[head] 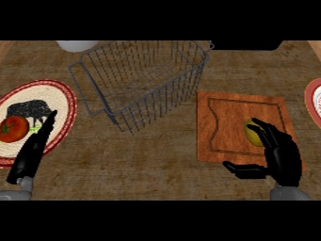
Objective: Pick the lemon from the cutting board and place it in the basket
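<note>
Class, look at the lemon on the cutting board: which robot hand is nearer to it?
Right robot hand: its fingers reach the lemon. Left robot hand is far across the counter, over a plate.

No text, label, brand, number or sign can be read anywhere: not on the cutting board (241, 127), the wire basket (142, 80), the plates or the desk (156, 164).

left hand (31, 150) low at the view's left, fingers straight — right hand (281, 153) open, thumb out sideways
</note>
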